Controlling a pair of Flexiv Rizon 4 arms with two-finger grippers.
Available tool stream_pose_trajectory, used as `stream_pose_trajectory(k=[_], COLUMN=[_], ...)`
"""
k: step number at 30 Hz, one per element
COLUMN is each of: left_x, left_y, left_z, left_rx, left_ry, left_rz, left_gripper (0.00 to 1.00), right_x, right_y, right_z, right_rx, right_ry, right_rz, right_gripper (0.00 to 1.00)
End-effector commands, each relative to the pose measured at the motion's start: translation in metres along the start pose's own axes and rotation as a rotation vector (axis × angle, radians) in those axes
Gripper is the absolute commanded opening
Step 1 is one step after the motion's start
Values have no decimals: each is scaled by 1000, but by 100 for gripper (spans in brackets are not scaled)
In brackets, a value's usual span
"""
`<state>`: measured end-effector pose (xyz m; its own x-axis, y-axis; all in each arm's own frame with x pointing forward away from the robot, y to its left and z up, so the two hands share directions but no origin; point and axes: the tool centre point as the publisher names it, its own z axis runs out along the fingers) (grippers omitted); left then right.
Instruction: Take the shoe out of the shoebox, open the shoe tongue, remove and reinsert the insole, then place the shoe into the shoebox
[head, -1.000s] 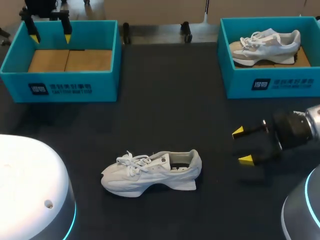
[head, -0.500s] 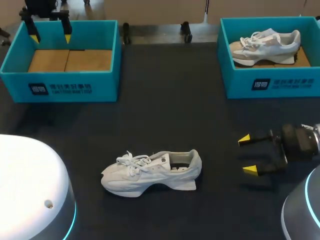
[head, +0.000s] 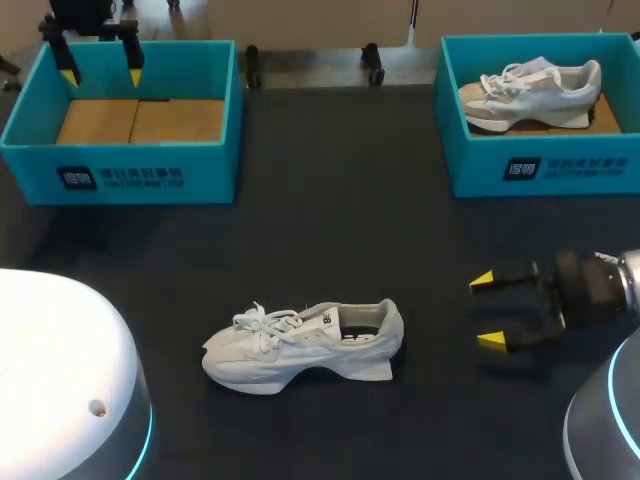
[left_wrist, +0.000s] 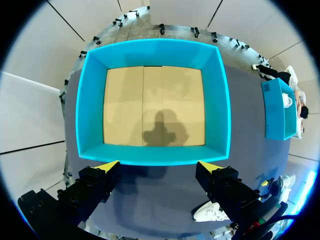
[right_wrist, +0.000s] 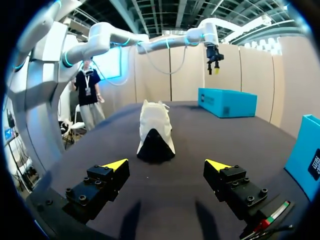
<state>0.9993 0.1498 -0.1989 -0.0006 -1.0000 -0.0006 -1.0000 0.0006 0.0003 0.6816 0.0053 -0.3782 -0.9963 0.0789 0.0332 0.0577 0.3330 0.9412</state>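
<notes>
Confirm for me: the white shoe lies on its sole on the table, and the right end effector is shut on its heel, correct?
Not quite. The head view shows the right end effector open and apart from the white shoe, off beyond its heel with bare table between them. The shoe does lie on its sole on the table.
</notes>
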Motion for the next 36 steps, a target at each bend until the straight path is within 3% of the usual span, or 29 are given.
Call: stream_pose_trajectory(k=[1, 6, 15, 29, 36], left_x=[0, 0, 0, 0, 0], left_y=[0, 0, 0, 0, 0], left_z=[0, 0, 0, 0, 0], left_rx=[0, 0, 0, 0, 0], left_ry=[0, 0, 0, 0, 0], left_rz=[0, 0, 0, 0, 0], left_gripper=[100, 100, 100, 100, 100], right_x=[1, 9, 9, 18, 18], right_y=[-6, -6, 1, 6, 6], right_z=[6, 6, 31, 71, 71], right_rx=[-4, 0, 57, 47, 47], right_ry=[-14, -40, -49, -21, -21], right_rz=[9, -15, 51, 71, 71], right_gripper=[100, 100, 100, 100, 100])
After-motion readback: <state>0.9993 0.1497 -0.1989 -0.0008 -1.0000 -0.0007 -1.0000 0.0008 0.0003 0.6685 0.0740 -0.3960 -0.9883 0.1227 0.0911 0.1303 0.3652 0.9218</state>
